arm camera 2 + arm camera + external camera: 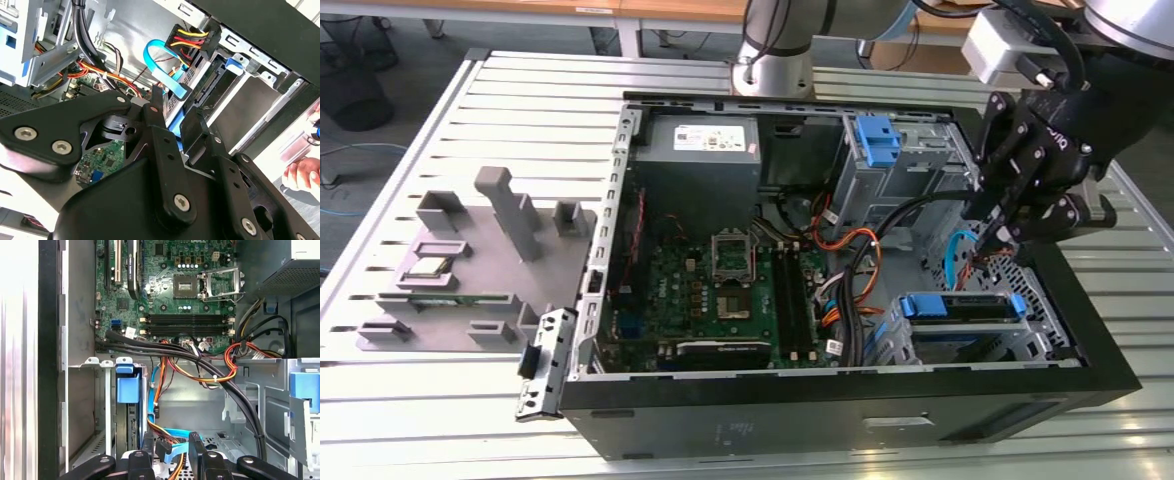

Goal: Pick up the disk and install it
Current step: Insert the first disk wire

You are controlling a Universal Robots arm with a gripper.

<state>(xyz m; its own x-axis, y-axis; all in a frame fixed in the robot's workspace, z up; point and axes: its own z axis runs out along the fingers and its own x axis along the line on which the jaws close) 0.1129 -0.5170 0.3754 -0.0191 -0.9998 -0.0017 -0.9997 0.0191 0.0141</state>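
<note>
- black multi-link gripper (998, 228) hangs over the exterior view's right side of the open black computer case (854, 420), its fingers apart and holding nothing. the flat silver disk in its blue plastic carrier (961, 306) sits in the lower drive bay, below the gripper toward the case's front wall, with its long axis running across the view.
- in the second wrist view the fingers (156, 107) stand spread, and a blue flat data cable (170, 82) passes between them. the drive bay lies just beyond the tips.
- in the first wrist view the gripper (171, 440) reaches down among the cables. the disk (127, 385) stands edge-on just beside one finger, not touching it, and looks to be seated in its bay already.
</note>
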